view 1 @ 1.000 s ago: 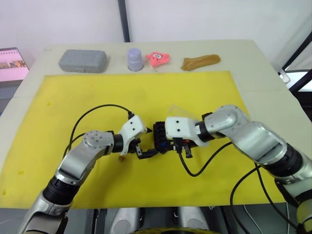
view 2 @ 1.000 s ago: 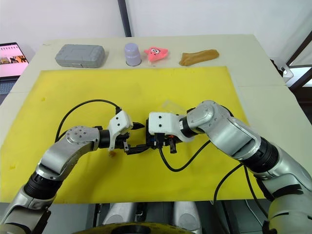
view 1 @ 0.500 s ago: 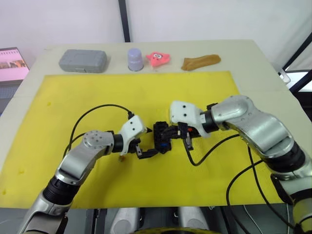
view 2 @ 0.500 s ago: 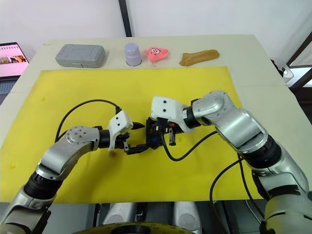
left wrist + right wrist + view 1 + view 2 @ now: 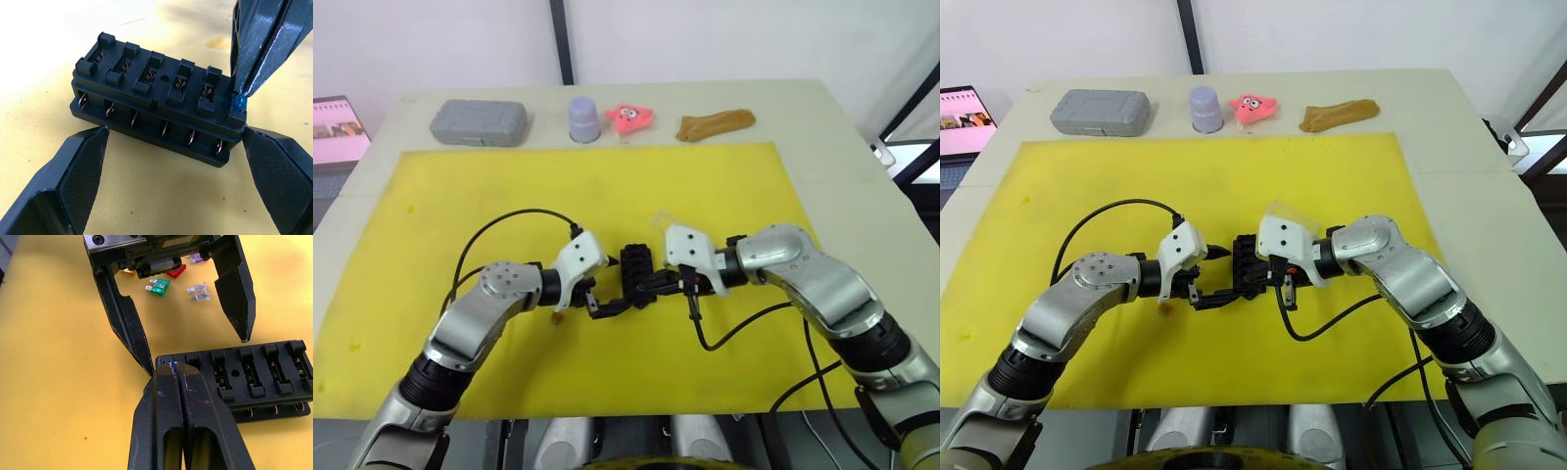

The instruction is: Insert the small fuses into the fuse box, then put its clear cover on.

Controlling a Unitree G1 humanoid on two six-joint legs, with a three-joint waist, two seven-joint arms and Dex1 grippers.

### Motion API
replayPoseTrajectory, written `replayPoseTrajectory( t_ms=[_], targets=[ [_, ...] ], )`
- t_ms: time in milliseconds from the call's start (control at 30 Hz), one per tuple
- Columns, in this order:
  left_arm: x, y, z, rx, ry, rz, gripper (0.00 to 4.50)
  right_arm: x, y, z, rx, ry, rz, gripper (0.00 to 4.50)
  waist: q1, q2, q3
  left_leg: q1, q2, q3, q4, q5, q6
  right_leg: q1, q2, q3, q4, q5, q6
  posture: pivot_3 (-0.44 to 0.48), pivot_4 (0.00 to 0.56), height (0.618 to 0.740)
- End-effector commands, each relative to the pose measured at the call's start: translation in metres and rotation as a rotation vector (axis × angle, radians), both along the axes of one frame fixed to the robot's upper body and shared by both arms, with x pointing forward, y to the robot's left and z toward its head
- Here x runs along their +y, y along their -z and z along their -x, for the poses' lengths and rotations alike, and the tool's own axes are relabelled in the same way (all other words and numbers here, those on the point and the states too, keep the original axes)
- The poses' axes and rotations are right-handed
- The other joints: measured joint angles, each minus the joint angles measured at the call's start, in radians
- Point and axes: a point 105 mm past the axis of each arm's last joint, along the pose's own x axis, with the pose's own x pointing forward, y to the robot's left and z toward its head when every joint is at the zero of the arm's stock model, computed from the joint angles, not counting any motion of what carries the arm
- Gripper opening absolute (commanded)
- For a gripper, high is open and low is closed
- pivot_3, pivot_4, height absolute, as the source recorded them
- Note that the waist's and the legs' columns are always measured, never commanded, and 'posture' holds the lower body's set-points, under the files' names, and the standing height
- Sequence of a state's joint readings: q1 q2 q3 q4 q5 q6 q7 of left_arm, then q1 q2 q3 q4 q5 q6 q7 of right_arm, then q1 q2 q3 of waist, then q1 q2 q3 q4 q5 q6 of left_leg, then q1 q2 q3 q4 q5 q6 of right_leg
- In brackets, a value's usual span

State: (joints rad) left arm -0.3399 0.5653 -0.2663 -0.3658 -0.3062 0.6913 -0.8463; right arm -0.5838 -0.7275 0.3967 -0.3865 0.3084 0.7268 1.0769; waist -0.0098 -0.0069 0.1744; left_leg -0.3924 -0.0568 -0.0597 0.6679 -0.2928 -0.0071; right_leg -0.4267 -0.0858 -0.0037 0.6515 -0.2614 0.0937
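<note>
Yellow matting covers the bench [image 5: 862, 147], and on it our fuse box [image 5: 155, 100] sits between the spread fingers of our left gripper [image 5: 171, 176], which stand open, one at an end of the block and the other beside its long side, without clamping it. Our right gripper [image 5: 177, 377] has its fingers pressed together on a small blue fuse [image 5: 238, 103], held at the end slot nearest the left gripper's near finger. Beyond the left fingers lie loose fuses: a green one [image 5: 158, 286], a red one [image 5: 175, 271] and a pale one [image 5: 198, 292]. We judge the main risk to be the fuse tilting between the fingertips and jamming against the slot edge; since the box is unclamped, a downward push could also slide or tip it. The clear cover [image 5: 1283, 211] lies just behind our right wrist.
</note>
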Motion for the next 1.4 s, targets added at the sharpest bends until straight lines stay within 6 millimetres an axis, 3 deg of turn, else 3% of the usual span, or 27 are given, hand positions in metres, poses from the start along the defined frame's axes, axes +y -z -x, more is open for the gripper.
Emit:
replayPoseTrajectory(
  t_ms=[33,200,467,800,900,1000,1167,1267,1400],
  targets=[
    [-0.003,-0.01,0.0,-0.04,0.022,0.007,4.5,-0.003,0.01,-0.003,-0.011,0.013,0.04,0.06,0.0,0.0,0.0,0.0,0.0,0.0,0.0,0.0,0.0,0.0,0.0,0.0,0.0,0.0,0.0,0.0,0.15,0.731],
    [-0.003,-0.01,-0.001,-0.04,0.02,0.007,4.5,-0.011,0.027,-0.005,-0.026,0.016,0.133,0.06,0.0,0.0,0.0,0.001,0.0,0.0,0.0,0.0,0.0,0.001,0.0,0.0,0.0,0.0,0.0,0.0,0.15,0.731],
    [-0.003,-0.01,-0.001,-0.039,0.018,0.007,4.5,-0.01,0.021,-0.011,-0.067,0.022,0.146,0.06,0.0,-0.002,-0.002,0.002,0.0,0.0,0.0,0.0,0.0,0.002,0.0,0.0,0.0,0.0,0.0,0.0,0.15,0.731],
    [0.008,-0.027,0.005,-0.053,0.045,0.064,4.5,0.004,-0.052,-0.004,-0.067,-0.018,-0.057,0.06,0.0,-0.002,-0.001,0.001,0.0,0.0,0.0,0.0,0.0,0.001,0.0,0.0,0.0,0.0,0.0,0.0,0.15,0.731],
    [0.018,-0.047,0.007,-0.078,0.047,0.121,4.5,-0.002,-0.07,-0.002,-0.074,-0.025,-0.092,0.06,0.0,-0.002,-0.001,0.001,0.0,-0.001,0.0,0.0,0.0,0.001,0.0,0.0,0.0,0.0,0.0,0.0,0.15,0.731],
    [0.035,-0.06,0.01,-0.09,0.03,0.118,4.5,-0.014,-0.074,-0.006,-0.113,-0.01,-0.077,0.06,0.0,-0.002,-0.001,0.001,0.0,0.0,0.0,0.0,0.0,0.001,0.0,0.0,0.0,0.0,0.0,0.0,0.15,0.731],
    [0.087,-0.071,0.024,-0.047,-0.052,0.022,4.5,-0.057,-0.069,-0.015,-0.149,0.056,0.015,0.06,-0.001,-0.002,-0.001,0.001,0.0,0.0,-0.001,0.0,0.001,0.001,0.0,0.0,-0.001,0.0,0.0,0.0,0.15,0.731],
    [0.125,-0.073,0.038,0.035,-0.135,-0.037,4.5,-0.092,-0.063,-0.022,-0.168,0.121,0.1,0.83,-0.002,-0.001,-0.001,0.001,0.0,0.0,-0.001,0.0,0.001,0.001,-0.001,0.0,-0.002,0.0,0.0,0.0,0.15,0.731],
    [0.172,-0.073,0.052,0.097,-0.272,-0.096,4.5,-0.133,-0.063,-0.029,-0.177,0.22,0.159,2.75,-0.002,0.0,0.0,0.001,0.0,0.001,-0.001,-0.001,0.001,0.001,-0.001,0.0,-0.002,0.0,0.0,0.0,0.15,0.731]
  ],
)
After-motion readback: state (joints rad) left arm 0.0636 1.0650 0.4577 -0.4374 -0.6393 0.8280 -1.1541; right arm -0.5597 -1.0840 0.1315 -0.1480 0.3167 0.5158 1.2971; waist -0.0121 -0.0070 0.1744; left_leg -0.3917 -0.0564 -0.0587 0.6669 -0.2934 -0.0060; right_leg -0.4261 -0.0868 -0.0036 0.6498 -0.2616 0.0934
